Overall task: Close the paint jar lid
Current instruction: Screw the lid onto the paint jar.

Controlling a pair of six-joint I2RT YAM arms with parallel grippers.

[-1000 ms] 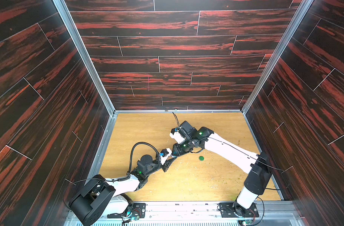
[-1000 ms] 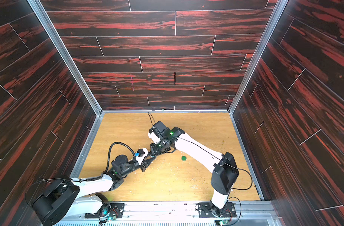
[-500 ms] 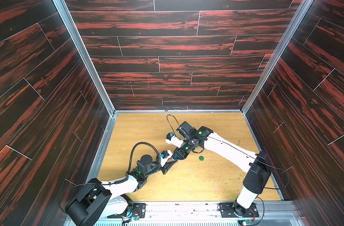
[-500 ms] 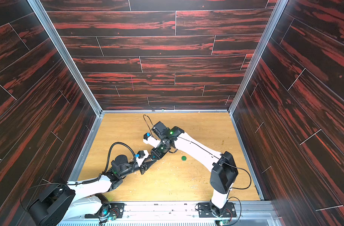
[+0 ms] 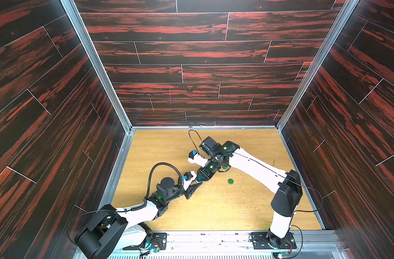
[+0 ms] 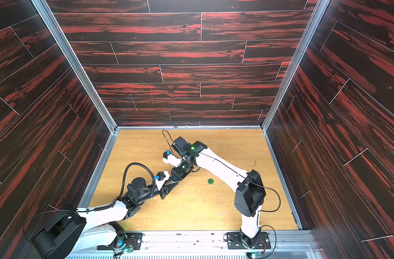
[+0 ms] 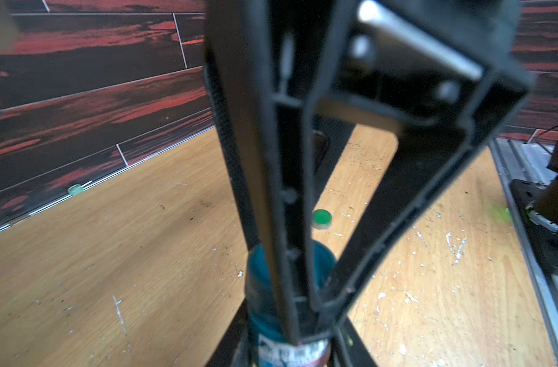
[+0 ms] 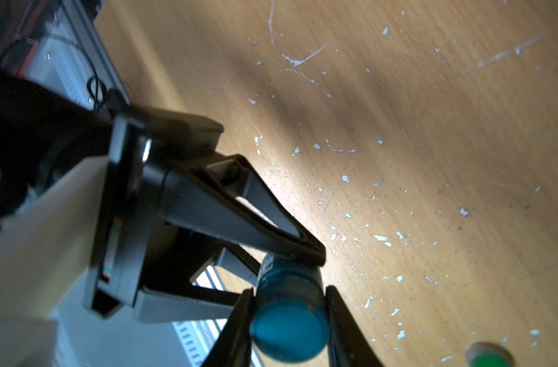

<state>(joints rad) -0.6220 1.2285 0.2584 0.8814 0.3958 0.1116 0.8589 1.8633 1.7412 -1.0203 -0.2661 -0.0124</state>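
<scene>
- Right gripper clamps the teal round lid; its wrist has turned within the last 1 s.
- Left gripper pinches the teal plastic paint jar, raised just left-arm side of the loose round green cap.
- Judgement: lid being screwed on.

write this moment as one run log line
left claw: shut on teal paint jar | right claw: shut on jar's other end | green cap: loose on table, untouched
</scene>
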